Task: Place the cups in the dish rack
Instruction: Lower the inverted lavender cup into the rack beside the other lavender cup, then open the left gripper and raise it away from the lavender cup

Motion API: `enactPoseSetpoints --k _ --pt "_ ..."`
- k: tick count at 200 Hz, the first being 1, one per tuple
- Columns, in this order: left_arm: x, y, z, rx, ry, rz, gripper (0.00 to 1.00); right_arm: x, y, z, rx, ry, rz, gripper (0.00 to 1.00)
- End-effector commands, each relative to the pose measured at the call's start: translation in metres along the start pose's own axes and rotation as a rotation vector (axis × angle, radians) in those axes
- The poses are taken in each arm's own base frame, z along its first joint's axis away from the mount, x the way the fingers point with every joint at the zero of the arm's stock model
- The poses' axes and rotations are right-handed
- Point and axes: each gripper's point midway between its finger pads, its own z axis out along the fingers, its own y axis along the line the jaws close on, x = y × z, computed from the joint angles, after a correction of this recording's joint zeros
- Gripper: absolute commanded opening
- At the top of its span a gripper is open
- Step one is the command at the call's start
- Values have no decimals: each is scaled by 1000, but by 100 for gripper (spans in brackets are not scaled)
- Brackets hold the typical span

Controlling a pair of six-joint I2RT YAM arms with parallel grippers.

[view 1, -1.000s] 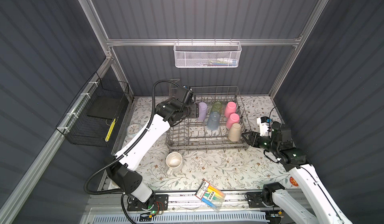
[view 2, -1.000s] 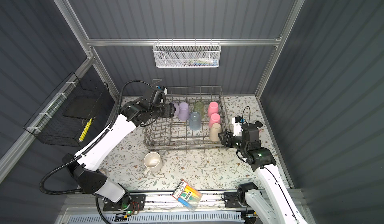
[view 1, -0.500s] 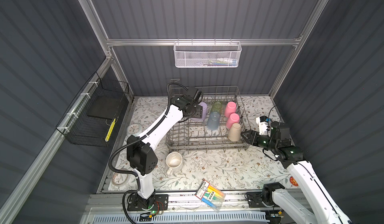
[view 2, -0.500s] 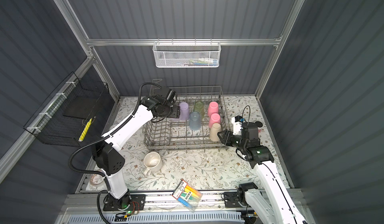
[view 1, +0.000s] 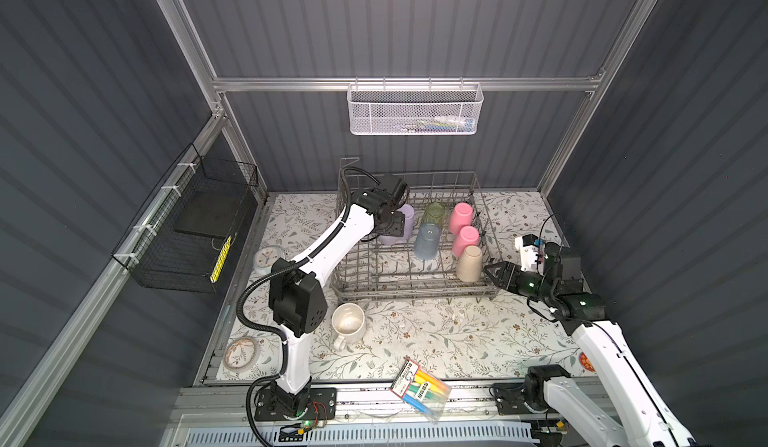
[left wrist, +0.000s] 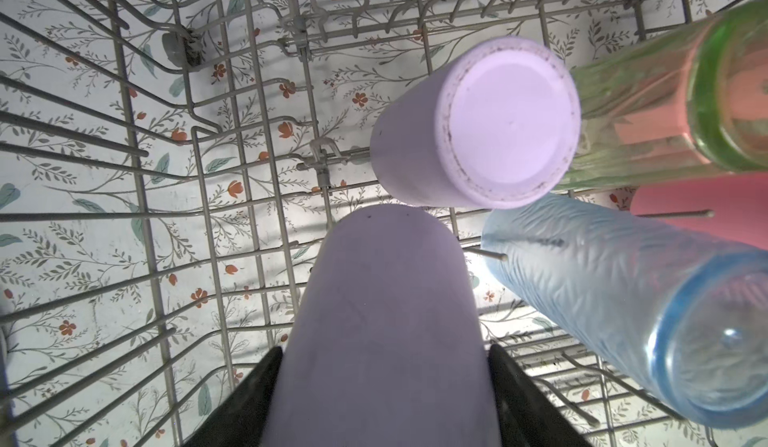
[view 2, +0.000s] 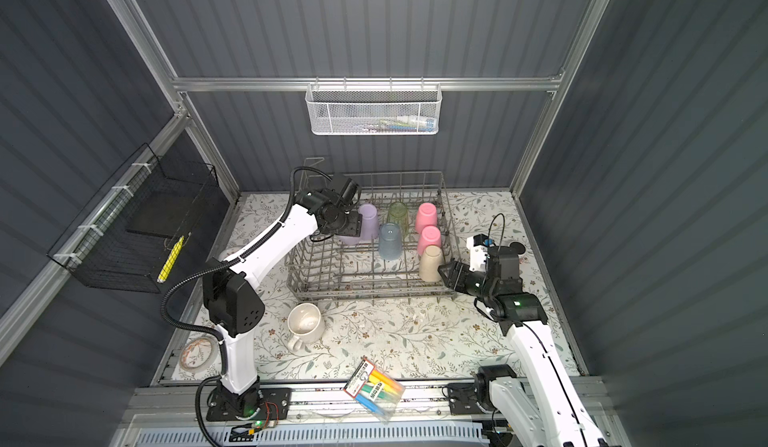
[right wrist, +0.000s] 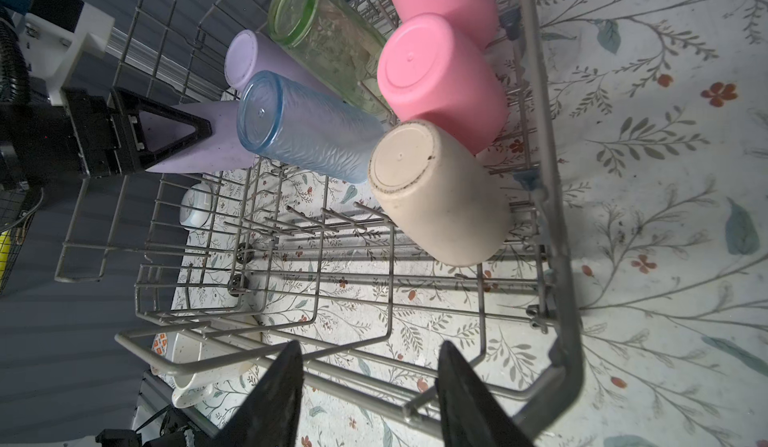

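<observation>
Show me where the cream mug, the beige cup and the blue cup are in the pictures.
cream mug (view 1: 348, 320): in a top view, on its inner bottom.
beige cup (right wrist: 401, 162): right wrist view, on its upturned base.
blue cup (left wrist: 602, 283): left wrist view, on its ribbed side wall.

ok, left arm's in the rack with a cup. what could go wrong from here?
1. The left gripper holds a lilac cup close beside the other lilac cup and the blue cup; lowering it could knock either over.
2. The right gripper, open, sits at the rim of the rack; a forward move may snag the wires.
</observation>
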Motion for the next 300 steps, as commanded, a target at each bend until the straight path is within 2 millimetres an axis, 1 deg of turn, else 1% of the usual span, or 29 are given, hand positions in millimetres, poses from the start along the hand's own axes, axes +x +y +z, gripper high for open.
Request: enactPoseSetpoints --k 1,10,12,15,86,124,176,198,226,263,300 --pt "-7 6 0 -24 -6 6 25 1 2 3 -28 6 2 53" --pt "-6 6 3 -24 -1 8 26 1 2 3 -32 6 3 53" --pt "-2 7 3 -31 19 12 26 1 2 3 -33 6 4 53" --pt "0 7 4 -31 28 14 25 1 2 3 -33 6 6 53" --pt "10 11 35 -71 93 23 26 6 1 4 -41 21 20 54" --pt "13 14 45 -99 123 25 30 8 0 8 -54 30 30 55" --pt "25 15 63 -115 180 33 33 8 1 8 -57 34 36 56" --pt "28 14 68 -111 191 28 40 10 0 8 -55 35 36 56" --pt "30 14 74 -112 207 19 55 14 -2 9 -54 41 43 56" --pt "27 14 71 -110 197 8 73 15 -3 11 -57 45 44 57" --pt "24 16 63 -114 183 1 82 15 -4 13 -58 47 44 57"
